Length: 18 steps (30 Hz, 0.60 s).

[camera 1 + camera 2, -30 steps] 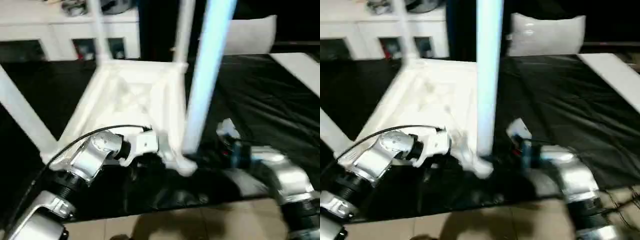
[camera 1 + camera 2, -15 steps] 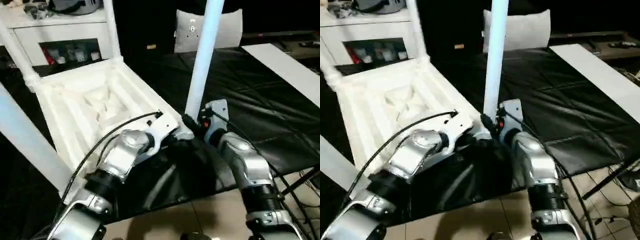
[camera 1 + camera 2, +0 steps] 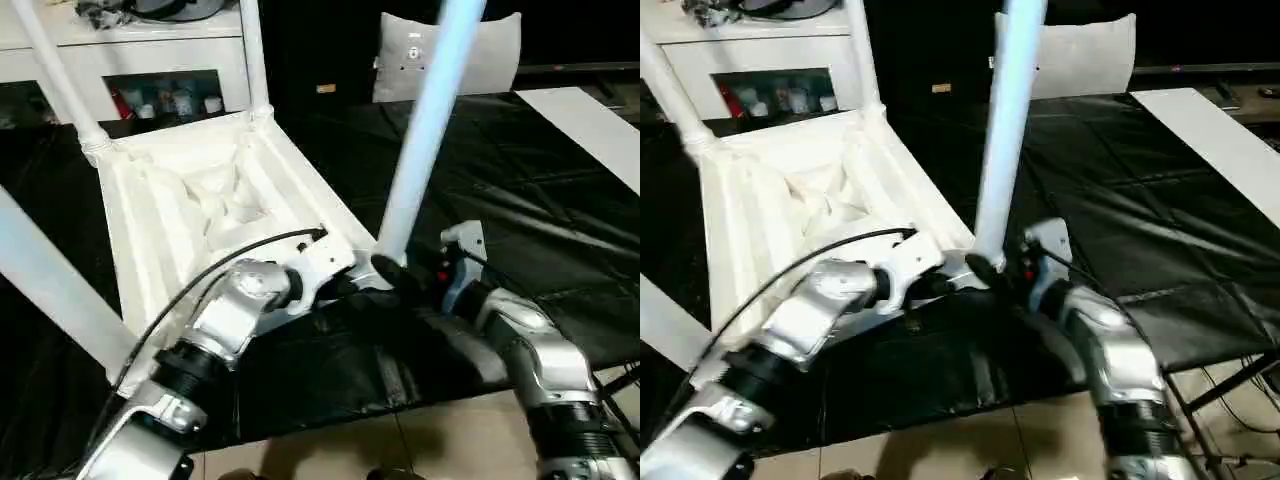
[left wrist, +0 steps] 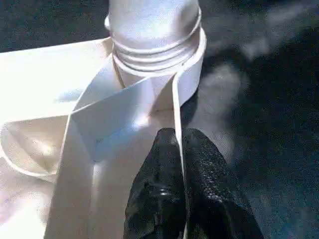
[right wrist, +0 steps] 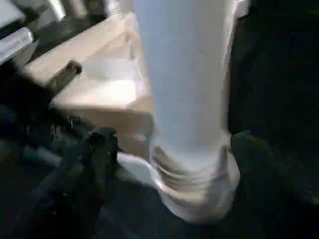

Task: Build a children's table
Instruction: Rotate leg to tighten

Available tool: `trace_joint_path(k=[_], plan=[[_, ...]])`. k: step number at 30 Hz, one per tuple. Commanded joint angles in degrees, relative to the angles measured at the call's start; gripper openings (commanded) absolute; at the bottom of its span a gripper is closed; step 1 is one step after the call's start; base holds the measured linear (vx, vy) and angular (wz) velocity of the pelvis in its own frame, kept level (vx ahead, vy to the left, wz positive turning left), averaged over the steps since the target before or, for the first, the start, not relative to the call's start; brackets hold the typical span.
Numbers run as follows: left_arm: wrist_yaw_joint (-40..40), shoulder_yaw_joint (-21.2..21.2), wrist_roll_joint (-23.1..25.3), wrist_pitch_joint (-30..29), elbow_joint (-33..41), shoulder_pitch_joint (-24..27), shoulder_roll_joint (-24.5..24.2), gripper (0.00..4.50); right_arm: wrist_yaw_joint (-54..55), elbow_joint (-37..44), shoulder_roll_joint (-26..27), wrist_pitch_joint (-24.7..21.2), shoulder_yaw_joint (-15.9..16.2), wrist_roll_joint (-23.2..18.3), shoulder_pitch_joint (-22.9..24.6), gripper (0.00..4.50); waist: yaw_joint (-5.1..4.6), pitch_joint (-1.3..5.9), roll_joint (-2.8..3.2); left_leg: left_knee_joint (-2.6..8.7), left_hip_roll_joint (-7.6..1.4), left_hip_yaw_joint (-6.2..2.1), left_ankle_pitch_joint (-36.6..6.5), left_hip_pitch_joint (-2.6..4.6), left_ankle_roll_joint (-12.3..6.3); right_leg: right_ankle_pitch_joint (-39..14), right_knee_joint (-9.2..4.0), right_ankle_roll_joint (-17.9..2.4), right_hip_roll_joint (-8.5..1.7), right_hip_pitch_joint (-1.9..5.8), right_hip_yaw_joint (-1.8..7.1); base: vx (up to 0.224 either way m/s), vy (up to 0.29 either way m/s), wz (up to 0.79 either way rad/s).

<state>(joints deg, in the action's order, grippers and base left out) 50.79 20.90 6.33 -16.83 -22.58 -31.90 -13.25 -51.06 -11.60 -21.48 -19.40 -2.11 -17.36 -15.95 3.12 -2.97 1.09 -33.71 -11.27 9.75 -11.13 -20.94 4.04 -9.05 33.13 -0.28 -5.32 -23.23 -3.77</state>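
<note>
Since half a second earlier, my right gripper (image 5: 164,149) had spread its fingers away from the near leg (image 3: 425,130), and I saw its two black fingers (image 5: 102,149) standing wide on either side of the leg's base without touching it. On the left, the table top (image 3: 190,215) lay upside down on the black mat (image 3: 540,200), ribbed underside up, with a leg at the far left corner (image 3: 55,75), another at the far right corner (image 3: 252,55), and a third slanting across the left edge of my view (image 3: 50,280). My left gripper (image 4: 178,149) was pinched shut on the thin rim of the top just beside the near corner socket (image 4: 159,79), where the near leg stood seated upright. Further right, my silver right forearm (image 3: 530,350) reached in over the mat's front edge. A white pillow (image 3: 470,55) sat at the back, and a white shelf (image 3: 130,60) stood behind the top.
</note>
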Motion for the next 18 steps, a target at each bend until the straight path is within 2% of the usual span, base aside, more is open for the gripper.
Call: trace_joint_path(k=[1, 2, 3, 6, 7, 9, 10, 11, 13, 18], plan=[[3.55, 1.47, -0.32, 1.94, 1.52, -0.06, -1.27, 0.0, -3.72, 1.26, -1.69, 1.45, 0.02, -0.42, -0.47, 4.37, 0.23, 3.64, -0.1, 4.15, -1.54, 0.01, -12.25, 0.37, -3.42, -13.69, -3.56, -12.59, -2.53, 3.13, 1.95, 0.0, 0.0, 0.0], [4.45, 1.72, -0.29, 2.29, 1.38, -0.04, -1.83, 0.0, -4.37, 0.91, -2.67, 1.64, 0.05, -0.16, -0.76, 4.37, 0.22, 3.69, -0.13, 4.13, -1.5, 0.04, -12.08, 0.36, -3.28, -13.95, -3.56, -12.52, -2.51, 3.12, 1.93, 0.0, 0.0, 0.0], [7.31, 2.54, -0.38, 4.89, 1.22, 0.13, -3.43, 0.0, -6.87, 0.06, -4.99, 1.9, 0.73, 0.38, -1.51, 4.46, 0.24, 3.7, -0.42, 4.1, -1.49, 0.02, -11.86, 0.36, -3.35, -14.04, -3.58, -12.47, -2.51, 3.14, 1.9, 0.0, 0.0, 0.0], [11.05, 3.37, -1.16, 8.0, 1.57, 0.51, -5.11, 0.0, -10.56, -0.56, -7.36, 2.62, 1.95, 0.84, -2.14, 4.46, 0.45, 3.87, -0.24, 3.92, -1.55, 0.04, -10.46, 0.32, -3.79, -12.28, -3.24, -13.02, -2.55, 3.18, 1.96, 0.0, 0.0, 0.0], [13.28, 4.05, -1.52, 8.73, 1.91, 0.61, -6.08, 0.0, -13.72, -0.45, -8.54, 2.89, 2.94, 0.52, -2.4, 4.46, 0.44, 3.9, -0.72, 3.85, -1.57, 0.12, -10.23, 0.41, -4.07, -11.75, -3.2, -13.29, -2.52, 3.11, 1.94, 0.0, 0.0, 0.0], [15.54, 4.97, -1.55, 9.98, 1.9, 0.51, -7.15, 0.0, -17.53, -0.24, -9.88, 2.53, 4.13, -0.4, -2.74, 4.46, 0.73, 3.95, -0.29, 3.72, -1.73, 0.14, -9.06, 0.49, -4.97, -9.37, -2.74, -14.51, -2.47, 3.07, 1.91, 0.0, 0.0, 0.0], [16.62, 5.46, -1.54, 11.19, 1.77, 0.45, -7.62, 0.0, -19.09, -0.3, -10.38, 2.86, 4.78, -0.61, -2.96, 4.19, 1.03, 4.06, -0.24, 3.65, -1.86, 0.14, -8.42, 0.58, -5.19, -8.16, -2.55, -14.95, -2.5, 3.08, 1.91, 0.0, 0.0, 0.0], [17.66, 5.84, -1.7, 12.28, 1.56, 0.36, -7.91, 0.0, -20.3, -0.64, -10.74, 3.17, 5.35, -0.67, -3.26, 4.11, 1.06, 4.07, -0.64, 3.62, -1.87, 0.21, -7.99, 0.51, -5.35, -7.68, -2.48, -15.06, -2.44, 3.13, 1.9, 0.0, 0.0, 0.0], [22.75, 7.39, -2.71, 13.94, 2.42, 0.64, -9.36, 0.0, -24.19, -1.84, -11.4, 3.82, 8.0, -0.05, -4.44, 3.98, 1.77, 4.12, -0.3, 3.56, -1.98, 0.32, -7.75, 0.71, -5.37, -7.5, -2.26, -15.51, -2.5, 3.0, 1.89, 0.0, 0.0, 0.0], [25.88, 8.72, -2.56, 16.07, 2.36, 0.46, -10.66, 0.0, -27.29, -3.15, -10.7, 3.96, 10.13, -0.08, -5.89, 3.53, 2.32, 4.03, -0.33, 3.65, -2.02, 0.43, -9.0, 0.78, -4.42, -9.16, -2.3, -15.36, -2.59, 2.97, 1.97, 0.0, 0.0, 0.0]])
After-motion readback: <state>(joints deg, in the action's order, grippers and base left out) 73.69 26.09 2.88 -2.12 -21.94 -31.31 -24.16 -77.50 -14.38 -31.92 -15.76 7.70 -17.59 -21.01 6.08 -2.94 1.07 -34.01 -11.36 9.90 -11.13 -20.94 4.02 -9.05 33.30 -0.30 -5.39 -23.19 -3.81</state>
